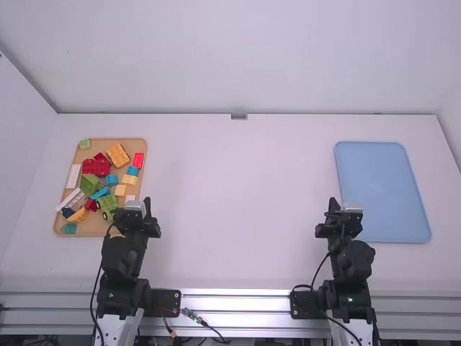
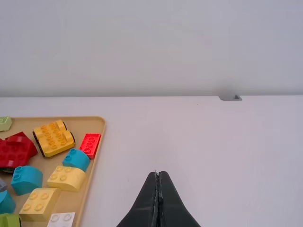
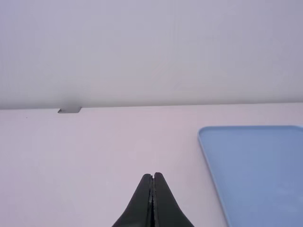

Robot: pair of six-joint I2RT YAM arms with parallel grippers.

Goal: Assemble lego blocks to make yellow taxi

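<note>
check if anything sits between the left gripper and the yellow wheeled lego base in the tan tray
Yes, low bricks: the blue curved brick and the yellow curved brick beside it lie on the gripper's side of the base. Coming down from above looks unobstructed.

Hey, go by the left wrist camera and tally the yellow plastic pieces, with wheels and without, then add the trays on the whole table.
Yellow plastic wheeled base: 1
Yellow plastic wheelless blocks: 2
Rectangular tan tray: 1
Rectangular blue tray: 1
Total: 5
</note>
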